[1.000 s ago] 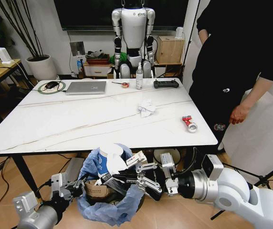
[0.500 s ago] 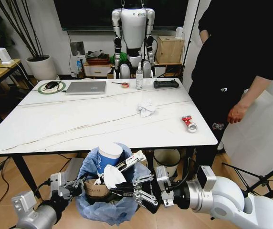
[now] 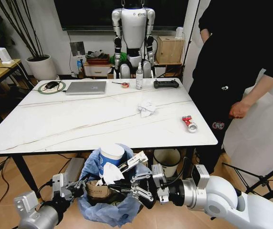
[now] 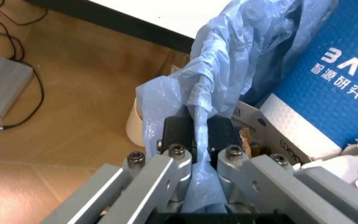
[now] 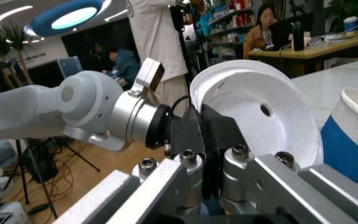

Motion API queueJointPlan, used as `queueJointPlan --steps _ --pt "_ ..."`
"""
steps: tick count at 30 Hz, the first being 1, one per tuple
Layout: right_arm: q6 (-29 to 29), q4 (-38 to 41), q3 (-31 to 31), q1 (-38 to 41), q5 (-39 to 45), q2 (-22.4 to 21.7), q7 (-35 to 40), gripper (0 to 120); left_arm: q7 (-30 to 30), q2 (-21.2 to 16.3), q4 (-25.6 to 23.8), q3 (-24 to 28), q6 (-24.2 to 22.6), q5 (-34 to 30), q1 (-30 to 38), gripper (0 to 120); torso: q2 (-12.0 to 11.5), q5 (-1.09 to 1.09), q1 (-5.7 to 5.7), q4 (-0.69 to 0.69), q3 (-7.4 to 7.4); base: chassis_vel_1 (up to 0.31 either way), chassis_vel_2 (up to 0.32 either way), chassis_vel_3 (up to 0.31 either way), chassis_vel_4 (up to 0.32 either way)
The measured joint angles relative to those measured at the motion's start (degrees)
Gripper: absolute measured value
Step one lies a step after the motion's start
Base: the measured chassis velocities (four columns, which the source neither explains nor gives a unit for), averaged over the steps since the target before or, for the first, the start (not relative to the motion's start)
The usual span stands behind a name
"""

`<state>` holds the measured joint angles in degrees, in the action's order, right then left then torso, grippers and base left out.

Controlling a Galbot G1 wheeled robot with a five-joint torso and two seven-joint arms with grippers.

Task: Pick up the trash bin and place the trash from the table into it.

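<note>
So the trash bin (image 3: 109, 200) sits at the bottom centre of the head view, below the near edge of the counter (image 3: 69, 125) and already stuffed: blue paper cup (image 3: 110, 156) on top, brown cardboard box (image 3: 97, 191) lower down, a packet poking out to the right.

The left end effector (image 4: 199, 135) comes in from the lower left and is clamped on the bin's blue bag liner at the rim; in the left wrist view you can see the plastic squeezed flat between the pads. That's what is holding the bin up off the floor, as far as I can judge.

The right end effector (image 3: 135, 187) reaches in from the lower right, closed on the white lid (image 5: 253, 112), and it's right over the bin mouth, so the lid basically just has to go down into the bag. The lid sits edge-on between the pads, its dished face turned toward the wrist camera, just beside the cup.

Still up on the counter: crumpled white tissue (image 3: 146, 108) middle-right, red drink can (image 3: 190, 123) further right with its long axis running toward the near edge. Both lie up and right of the bin, so the right arm looks nearer to me.

Writing: the cup in the left wrist view has big white letters, roughly "BAA" cut off, with Chinese characters "智源研究院" under them. Can label is too small to read.
</note>
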<state>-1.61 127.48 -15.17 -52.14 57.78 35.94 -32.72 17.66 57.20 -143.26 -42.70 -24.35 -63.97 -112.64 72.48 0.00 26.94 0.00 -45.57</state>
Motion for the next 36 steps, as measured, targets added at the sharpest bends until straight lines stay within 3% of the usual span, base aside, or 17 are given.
queueJointPlan --steps 13,17,20,26,29,36 --pt "0.40 -0.68 -0.21 -0.59 -1.09 0.54 0.10 0 -0.05 -0.02 0.00 0.00 -0.03 0.07 -0.04 0 0.00 0.00 0.00 0.00 0.00 0.000 0.000 0.000 0.000" --pt "0.43 -0.81 -0.21 -0.73 -1.19 0.55 0.16 5 -0.05 -0.06 0.00 -0.11 -0.03 -0.13 0.18 0 0.00 0.00 0.00 0.00 0.00 0.000 0.000 0.000 0.000" --pt "0.59 -0.89 0.13 -0.84 -1.24 0.38 0.18 19 -0.05 -0.27 0.00 -0.24 -0.03 -0.42 0.33 0 0.00 0.00 0.00 0.00 0.00 0.000 0.000 0.000 0.000" --pt "0.72 -0.84 0.74 -1.13 -1.23 0.04 0.27 20 -0.05 -0.38 0.01 -0.24 -0.04 -0.58 0.51 0 0.00 0.00 0.00 0.00 0.00 0.000 0.000 0.000 0.000" --pt "0.74 -0.76 0.86 -1.30 -1.21 0.05 0.31 30 -0.03 -0.43 0.01 -0.23 -0.03 -0.60 0.50 0 0.00 0.00 0.00 0.00 0.00 0.000 0.000 0.000 0.000" --pt "0.86 -0.75 1.15 -1.47 -1.21 -0.09 0.45 34 0.13 -0.39 0.02 -0.19 -0.04 -1.14 0.34 0 0.00 0.00 0.00 0.00 0.00 0.000 0.000 0.000 0.000"
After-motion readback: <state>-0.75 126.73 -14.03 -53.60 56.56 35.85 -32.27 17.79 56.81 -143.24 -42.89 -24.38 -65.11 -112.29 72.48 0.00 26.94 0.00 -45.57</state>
